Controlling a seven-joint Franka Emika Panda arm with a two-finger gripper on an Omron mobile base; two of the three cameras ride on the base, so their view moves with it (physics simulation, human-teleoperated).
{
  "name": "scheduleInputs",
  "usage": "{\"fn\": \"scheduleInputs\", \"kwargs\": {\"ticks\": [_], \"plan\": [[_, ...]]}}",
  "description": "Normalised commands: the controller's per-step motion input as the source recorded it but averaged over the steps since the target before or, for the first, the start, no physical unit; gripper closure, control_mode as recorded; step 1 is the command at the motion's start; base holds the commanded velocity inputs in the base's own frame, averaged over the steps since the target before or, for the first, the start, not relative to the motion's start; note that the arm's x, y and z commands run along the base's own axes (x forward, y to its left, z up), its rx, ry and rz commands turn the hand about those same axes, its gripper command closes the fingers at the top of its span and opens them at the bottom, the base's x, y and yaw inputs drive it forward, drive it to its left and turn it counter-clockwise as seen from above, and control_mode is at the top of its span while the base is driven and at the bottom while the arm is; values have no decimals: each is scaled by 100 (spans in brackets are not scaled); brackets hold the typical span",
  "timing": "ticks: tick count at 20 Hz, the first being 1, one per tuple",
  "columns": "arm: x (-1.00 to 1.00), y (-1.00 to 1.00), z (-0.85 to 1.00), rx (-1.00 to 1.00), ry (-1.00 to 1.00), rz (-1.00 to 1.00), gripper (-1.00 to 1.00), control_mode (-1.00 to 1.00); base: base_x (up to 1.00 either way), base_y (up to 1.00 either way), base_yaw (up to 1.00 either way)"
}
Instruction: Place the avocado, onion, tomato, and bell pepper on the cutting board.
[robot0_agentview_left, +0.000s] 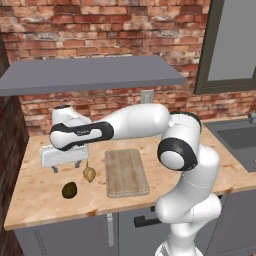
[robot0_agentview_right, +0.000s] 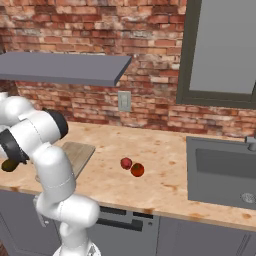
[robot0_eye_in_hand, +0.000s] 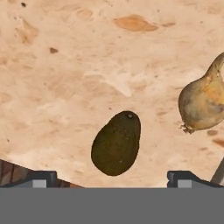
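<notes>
the gripper hangs above the left end of the tabletop, its fingers spread apart and empty. below it lies the avocado, the onion just beside it to the right. next comes the bare cutting board. well off to the right, the bell pepper and tomato sit close together.
</notes>
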Motion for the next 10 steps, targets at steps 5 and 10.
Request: {"fn": "scheduleInputs", "kwargs": {"ticks": [5,10], "plan": [[0,0,-27,-2,7,-3,-100,-100,0,0,0],[0,0,-23,-1,5,-1,-100,-100,0,0,0]]}}
